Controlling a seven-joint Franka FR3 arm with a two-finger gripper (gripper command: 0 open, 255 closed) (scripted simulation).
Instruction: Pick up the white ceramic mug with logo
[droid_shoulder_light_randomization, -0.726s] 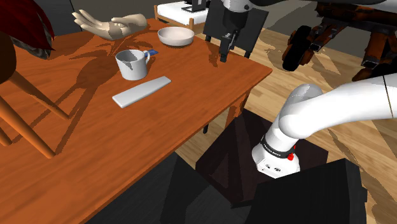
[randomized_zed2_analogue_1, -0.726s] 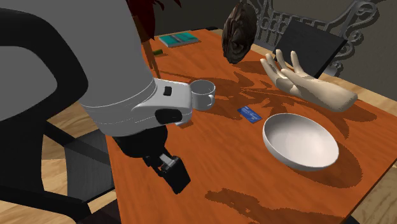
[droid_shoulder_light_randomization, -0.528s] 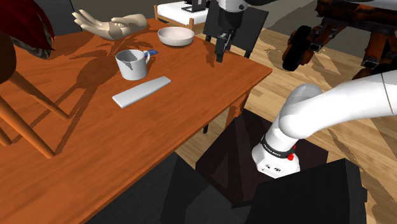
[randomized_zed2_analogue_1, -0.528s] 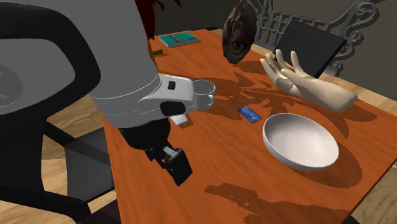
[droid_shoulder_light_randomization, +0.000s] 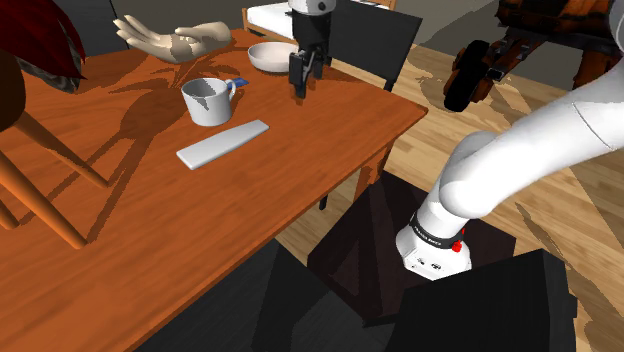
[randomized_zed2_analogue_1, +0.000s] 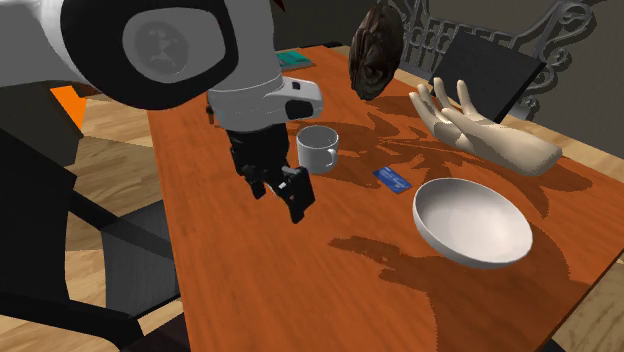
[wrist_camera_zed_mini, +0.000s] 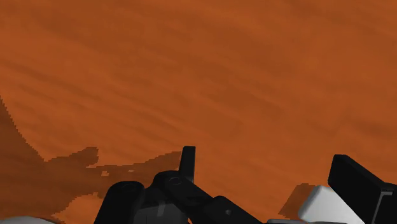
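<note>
The white mug (droid_shoulder_light_randomization: 208, 102) stands upright on the wooden table (droid_shoulder_light_randomization: 140, 240); any logo on it is too faint for me to read. The black gripper (droid_shoulder_light_randomization: 299, 88) hangs near the mug over bare tabletop, fingers apart, holding nothing. A small blue card (randomized_zed2_analogue_1: 393, 179) lies near the mug.

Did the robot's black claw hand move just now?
Yes. In the shoulder view the black two-finger gripper has slid left over the orange-brown table, away from its right edge and closer to the white mug.
</note>
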